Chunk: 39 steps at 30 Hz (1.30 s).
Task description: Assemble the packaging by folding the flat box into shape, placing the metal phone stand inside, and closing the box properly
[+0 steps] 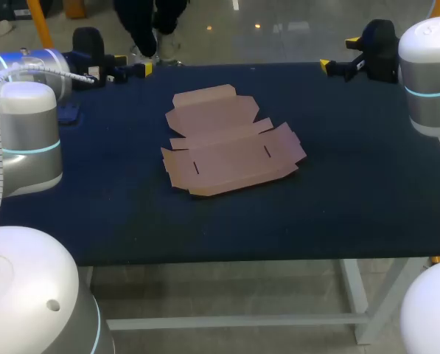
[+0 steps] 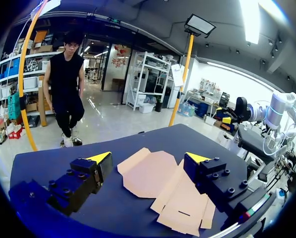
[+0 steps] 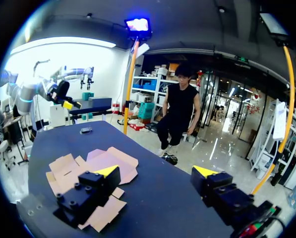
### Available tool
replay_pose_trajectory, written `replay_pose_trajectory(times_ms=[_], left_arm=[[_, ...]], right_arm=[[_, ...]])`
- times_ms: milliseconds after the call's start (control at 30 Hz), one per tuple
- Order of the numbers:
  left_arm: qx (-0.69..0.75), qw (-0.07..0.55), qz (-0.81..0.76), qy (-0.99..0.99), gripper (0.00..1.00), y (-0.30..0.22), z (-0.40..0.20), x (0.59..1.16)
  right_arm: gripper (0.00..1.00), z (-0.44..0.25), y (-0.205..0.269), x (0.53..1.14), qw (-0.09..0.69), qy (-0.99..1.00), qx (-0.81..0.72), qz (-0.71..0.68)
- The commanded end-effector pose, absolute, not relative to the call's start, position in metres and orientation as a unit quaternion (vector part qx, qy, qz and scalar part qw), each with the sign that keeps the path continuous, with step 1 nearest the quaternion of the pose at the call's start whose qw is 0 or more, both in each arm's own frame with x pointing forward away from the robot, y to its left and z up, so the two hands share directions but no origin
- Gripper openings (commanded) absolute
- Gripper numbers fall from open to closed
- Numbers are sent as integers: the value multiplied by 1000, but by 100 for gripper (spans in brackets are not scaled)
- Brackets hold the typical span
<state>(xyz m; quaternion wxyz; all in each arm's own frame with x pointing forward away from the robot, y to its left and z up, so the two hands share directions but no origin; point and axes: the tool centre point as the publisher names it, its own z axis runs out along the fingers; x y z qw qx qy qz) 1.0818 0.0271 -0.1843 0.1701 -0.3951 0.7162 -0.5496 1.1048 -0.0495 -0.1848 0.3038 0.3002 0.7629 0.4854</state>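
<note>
Head view, centre of frame: flat box [image 1: 231, 144], fully unfolded, lying flat on dark blue table [image 1: 367, 192]. Plain brown cardboard, die-cut outline, stepped flaps along the edges, crease lines across the panels, two short slits in the nearer panel. Set slightly askew to the table edge.

Upper left of frame: left gripper [image 1: 134, 71] over far table edge, well apart from flat box; fingers [image 2: 100, 158] spread wide, holding nothing.

Upper right of frame: right gripper [image 1: 339, 54], likewise well apart; fingers [image 3: 108, 171] wide apart, holding nothing.
</note>
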Motion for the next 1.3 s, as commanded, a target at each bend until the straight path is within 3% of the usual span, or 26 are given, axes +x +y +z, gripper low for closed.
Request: replay_pose_trajectory(times_ms=[33, 700, 1133, 1300], left_arm=[[-418, 146, -531, 722, 100, 25, -184, 1087], [-629, -34, -344, 697, 100, 20, -200, 1060], [-639, -102, -282, 709, 100, 20, -217, 1022], [-646, -94, -253, 714, 100, 20, -219, 1019]], right_arm=[[100, -186, -46, 1107, 288, 775, 312, 468], [100, -215, -62, 1082, 99, 815, 456, 342], [100, -241, -78, 1047, 7, 795, 530, 295], [100, -242, -78, 1044, 6, 797, 530, 289]])
